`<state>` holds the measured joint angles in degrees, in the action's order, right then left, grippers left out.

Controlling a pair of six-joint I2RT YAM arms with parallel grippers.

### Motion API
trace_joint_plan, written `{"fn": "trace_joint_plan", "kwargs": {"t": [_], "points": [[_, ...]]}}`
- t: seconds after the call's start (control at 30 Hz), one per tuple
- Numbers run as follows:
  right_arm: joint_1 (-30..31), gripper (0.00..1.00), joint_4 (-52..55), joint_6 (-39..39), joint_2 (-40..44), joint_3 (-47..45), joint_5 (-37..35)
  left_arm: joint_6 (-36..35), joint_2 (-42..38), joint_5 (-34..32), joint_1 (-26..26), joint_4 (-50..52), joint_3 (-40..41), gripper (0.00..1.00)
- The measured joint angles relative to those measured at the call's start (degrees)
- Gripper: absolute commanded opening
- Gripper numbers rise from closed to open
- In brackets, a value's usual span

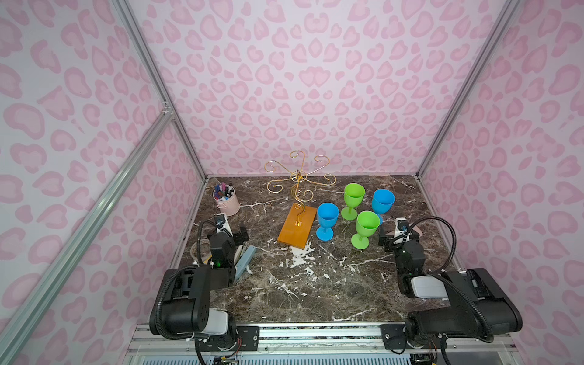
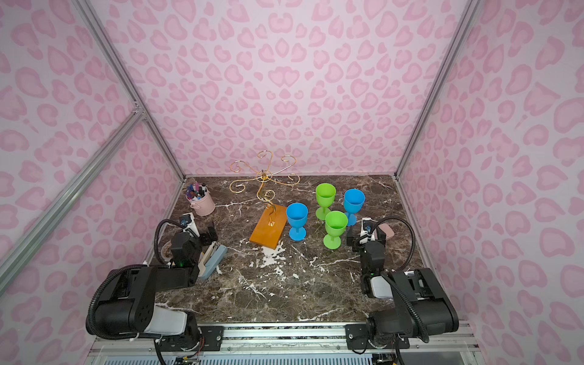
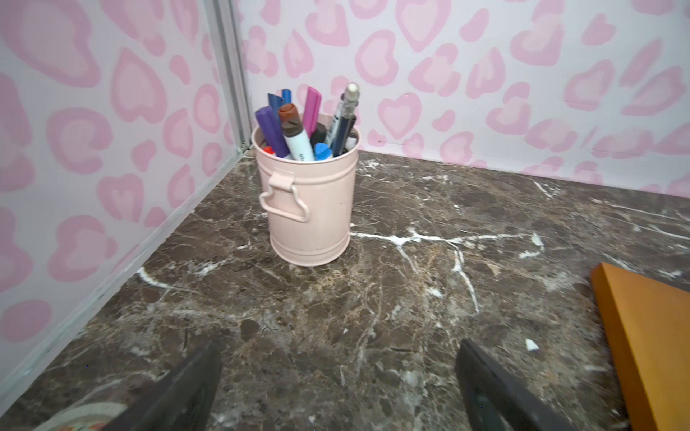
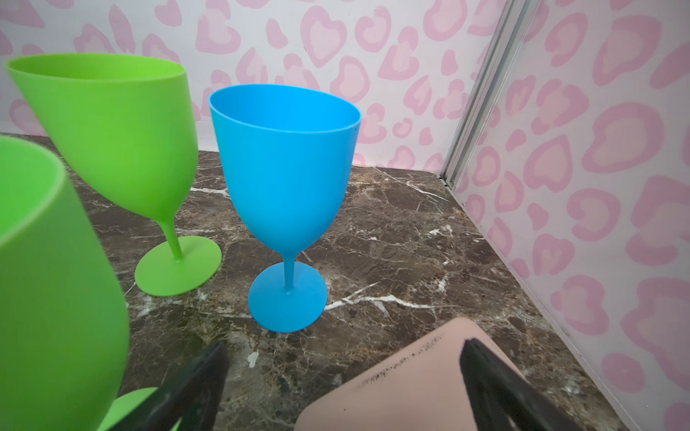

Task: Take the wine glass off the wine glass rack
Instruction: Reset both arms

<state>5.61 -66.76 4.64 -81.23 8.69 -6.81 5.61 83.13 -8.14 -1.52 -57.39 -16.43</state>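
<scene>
The rack (image 1: 297,228) is bare; the glasses (image 1: 327,216) beside it look light, stiff, likely plastic, best gripped by the stem; left fingers (image 3: 179,390) and right fingers (image 4: 192,384) spread, empty.

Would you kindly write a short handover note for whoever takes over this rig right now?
Left gripper: jaws open, empty, low over the table near its left edge.
Right gripper: jaws open, empty, beside the glasses.
Rack: upright mid-table, no glass on any arm.
Glasses: near blue glass, far green glass, far blue glass and near green glass all stand upright on the table, right of the rack.
Done: the rack looks cleared.
Left: apparently nothing; confirm, then park the arms.
</scene>
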Motion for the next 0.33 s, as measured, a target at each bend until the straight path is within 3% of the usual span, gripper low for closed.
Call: {"fn": "trace_joint_plan", "kwargs": {"t": [0.33], "points": [[-0.09, 0.99, -0.15, -0.57, 0.0, -0.04, -0.02, -0.04, 0.48, -7.04, 2.01, 0.79, -0.85, 0.98]]}}
